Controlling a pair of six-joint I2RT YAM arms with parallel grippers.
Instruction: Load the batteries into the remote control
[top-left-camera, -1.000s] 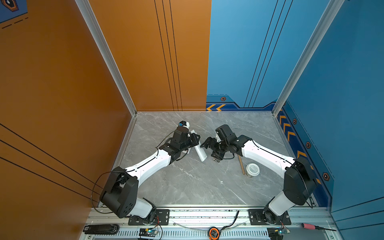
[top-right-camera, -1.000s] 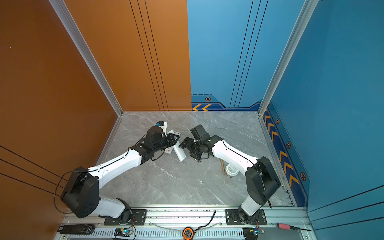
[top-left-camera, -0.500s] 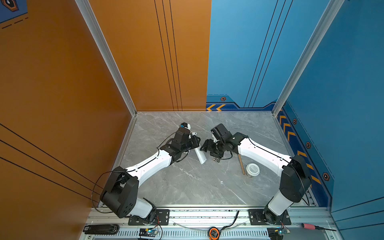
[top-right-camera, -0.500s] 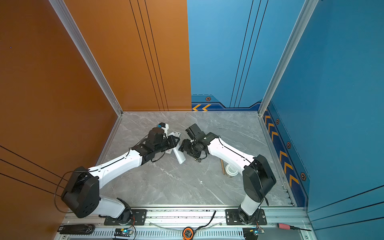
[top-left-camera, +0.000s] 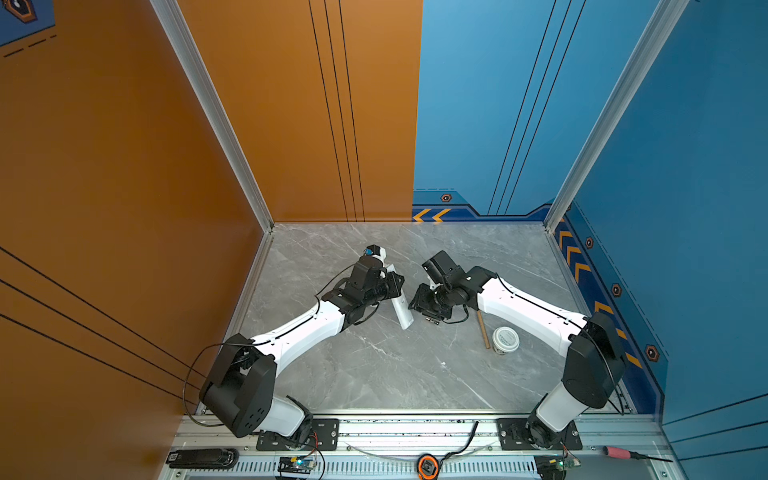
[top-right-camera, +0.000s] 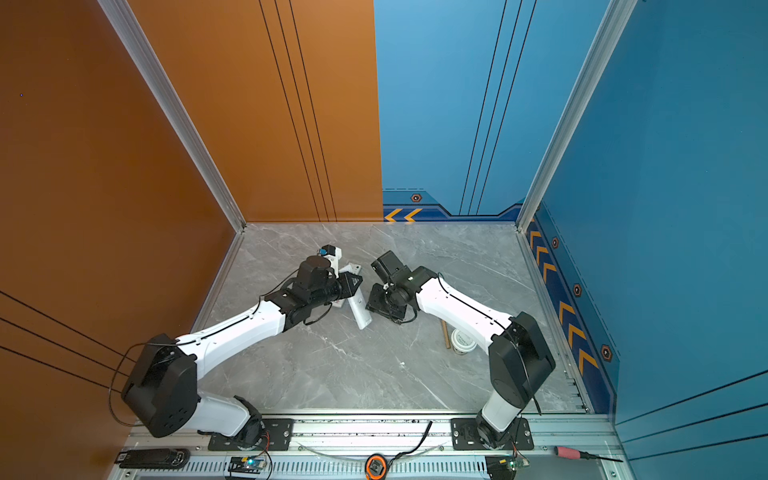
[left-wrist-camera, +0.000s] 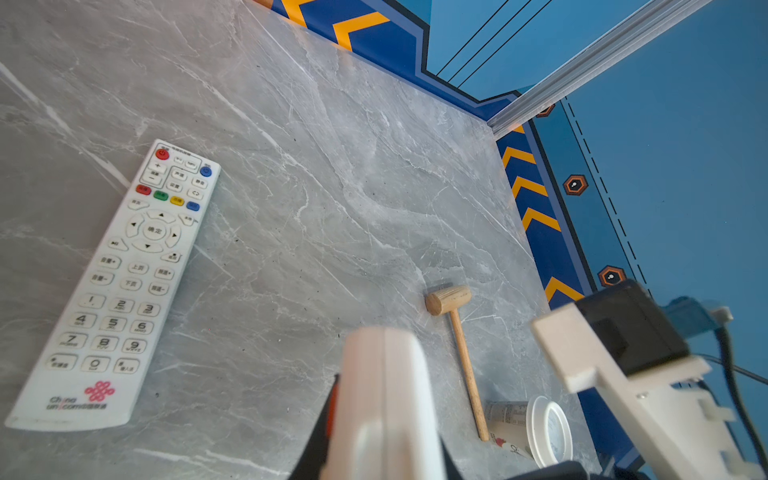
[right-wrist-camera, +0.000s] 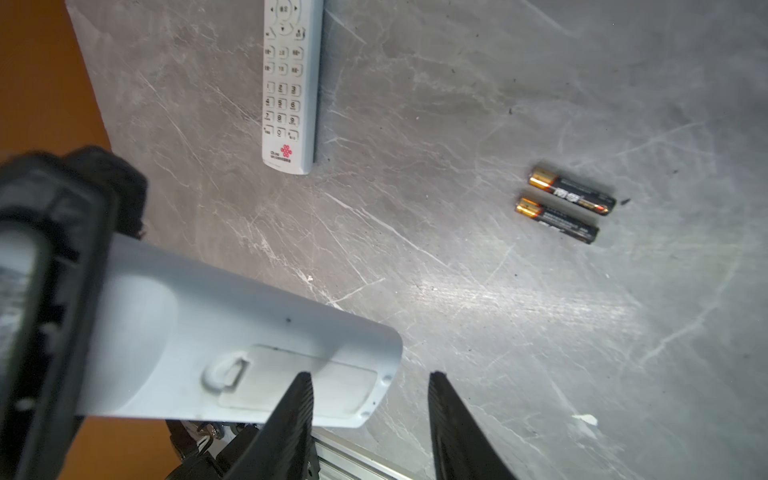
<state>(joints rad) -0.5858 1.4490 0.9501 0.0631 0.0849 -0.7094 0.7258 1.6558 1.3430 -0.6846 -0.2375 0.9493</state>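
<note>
1. The left claw (top-left-camera: 390, 289) is clamping the remote control (right-wrist-camera: 249, 324) near mid-bench, with its back turned toward the right wrist camera. The battery cover (right-wrist-camera: 299, 382) is sitting closed in its recess. Whether the remote's free end is touching the bench (top-left-camera: 374, 374) cannot be told.
2. The right claw (right-wrist-camera: 370, 376) is standing with its jaws apart at that free end and is gripping nothing. One finger (right-wrist-camera: 291, 415) is crossing the cover in view, but contact cannot be told.
3. Two batteries (right-wrist-camera: 571, 193) are lying side by side on the bench, well apart from the held remote. No others are showing.
4. A second remote (left-wrist-camera: 120, 286) is lying keypad-up on the bench. A wooden mallet (left-wrist-camera: 461, 349) is lying and a lidded cup (left-wrist-camera: 536, 428) is standing on the right.
5. Judged step: the compartment is being opened, and loading is not yet begun. The next move calls for a fingertip catching the latch tab (right-wrist-camera: 226, 372) and drawing the cover off while the left claw is steadying the body. Too much force risks twisting the remote in its grip.
</note>
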